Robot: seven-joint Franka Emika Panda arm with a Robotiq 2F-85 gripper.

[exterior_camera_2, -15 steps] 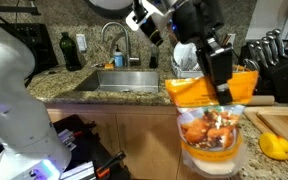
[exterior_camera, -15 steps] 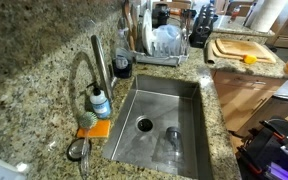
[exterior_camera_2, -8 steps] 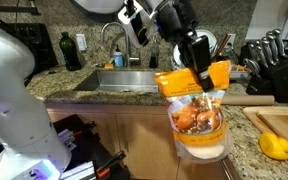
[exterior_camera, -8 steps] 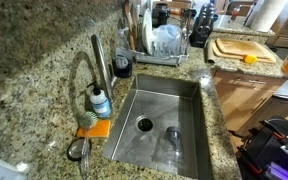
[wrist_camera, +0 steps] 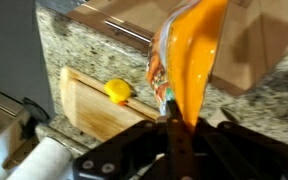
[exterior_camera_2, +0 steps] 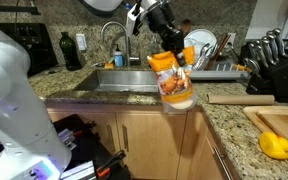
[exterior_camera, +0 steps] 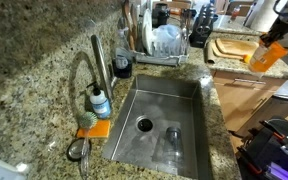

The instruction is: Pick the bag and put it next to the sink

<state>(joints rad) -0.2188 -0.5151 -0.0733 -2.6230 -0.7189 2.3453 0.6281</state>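
My gripper (exterior_camera_2: 170,45) is shut on the top of the orange bag (exterior_camera_2: 172,80) and holds it hanging in the air over the counter's front edge, right of the sink (exterior_camera_2: 124,80). The bag also shows in an exterior view (exterior_camera: 267,54) at the right edge, above the cutting board, well away from the steel sink (exterior_camera: 174,100) with its dark drain. In the wrist view the bag (wrist_camera: 192,55) hangs from the shut jaws (wrist_camera: 171,118) above the granite.
A dish rack (exterior_camera: 164,45) with plates stands behind the sink. A wooden cutting board (exterior_camera: 239,48) holds a small yellow rubber duck. A soap bottle (exterior_camera: 100,102) and orange sponge (exterior_camera: 92,128) sit by the faucet (exterior_camera: 101,62). A knife block (exterior_camera_2: 274,60) stands on the counter.
My gripper has carried the bag away from the near camera towards the sink; the bag looks much smaller in one exterior view and has come further into the other.
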